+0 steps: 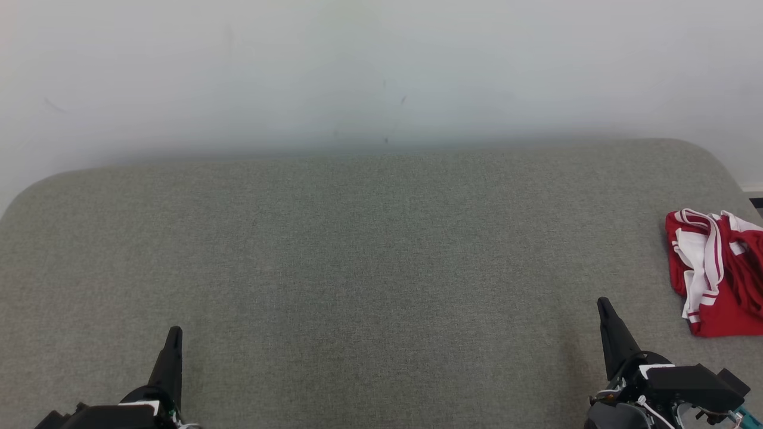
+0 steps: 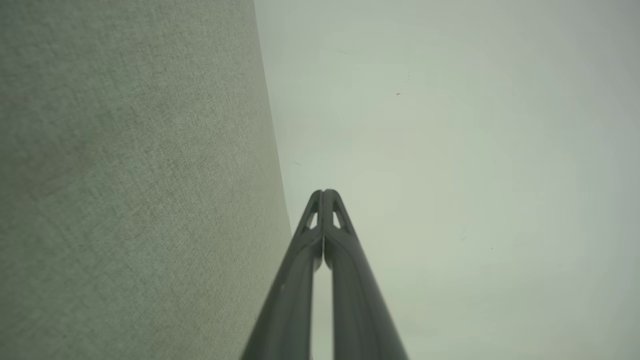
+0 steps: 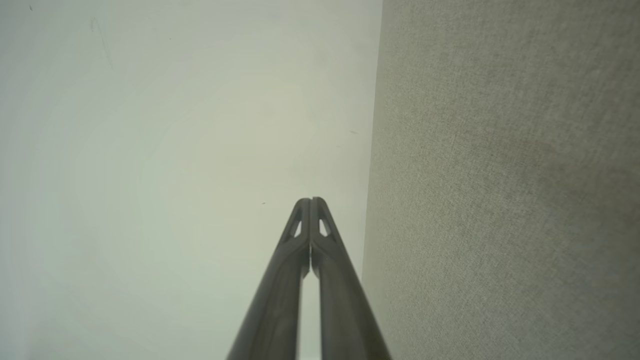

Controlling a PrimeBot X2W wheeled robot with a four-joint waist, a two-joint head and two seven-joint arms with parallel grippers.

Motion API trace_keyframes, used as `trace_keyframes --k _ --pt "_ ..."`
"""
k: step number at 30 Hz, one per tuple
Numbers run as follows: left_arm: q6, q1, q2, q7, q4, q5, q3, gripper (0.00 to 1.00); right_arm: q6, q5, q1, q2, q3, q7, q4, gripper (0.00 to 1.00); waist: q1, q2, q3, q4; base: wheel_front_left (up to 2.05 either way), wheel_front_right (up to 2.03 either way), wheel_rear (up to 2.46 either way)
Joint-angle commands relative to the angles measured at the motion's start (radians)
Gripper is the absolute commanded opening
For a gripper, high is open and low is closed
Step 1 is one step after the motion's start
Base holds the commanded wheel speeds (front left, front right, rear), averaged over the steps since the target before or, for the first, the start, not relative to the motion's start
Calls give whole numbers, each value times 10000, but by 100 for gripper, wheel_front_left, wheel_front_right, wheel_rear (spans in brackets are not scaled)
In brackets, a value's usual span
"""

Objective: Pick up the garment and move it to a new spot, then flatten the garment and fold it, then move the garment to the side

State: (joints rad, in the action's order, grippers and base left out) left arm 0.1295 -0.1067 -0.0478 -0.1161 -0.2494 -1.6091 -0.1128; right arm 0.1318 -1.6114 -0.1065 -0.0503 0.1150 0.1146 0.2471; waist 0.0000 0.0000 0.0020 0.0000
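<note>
My right fingers (image 1: 608, 319) sit near the crumpled red-and-white cloth garment (image 1: 715, 274), left fingers (image 1: 172, 345) well apart from it — both clenched, empty.

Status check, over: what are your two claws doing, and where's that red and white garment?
Left gripper shut, empty. Right gripper shut, empty, short of the garment. Garment red-and-white, crumpled, untouched, at right edge of grey upholstered surface. Nothing lies between.

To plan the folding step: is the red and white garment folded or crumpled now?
Crumpled, not folded: the garment lies bunched, white stripes twisted, at the right edge of the grey surface.
</note>
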Motion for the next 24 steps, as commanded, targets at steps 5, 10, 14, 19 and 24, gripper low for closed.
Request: trace_keyframes --k 5,10,14,19,24 --pt "29 -105 -44 -6 41 -59 -40 0 -21 -18 -89 2 10 32 -27 0 0 0 0 0 0 0 0" --pt "28 -105 -43 -6 41 -59 -38 0 -21 -18 -88 2 10 32 -27 0 0 0 0 0 0 0 0" --pt "28 -105 -43 -6 41 -59 -37 0 -21 -18 -88 2 10 31 -27 0 0 0 0 0 0 0 0" --pt "28 -104 -43 -6 42 -59 -38 0 -21 -18 -87 2 10 30 -27 0 0 0 0 0 0 0 0" --pt "28 -104 -43 -6 42 -59 -40 0 -21 -19 -87 2 10 30 -27 0 0 0 0 0 0 0 0"
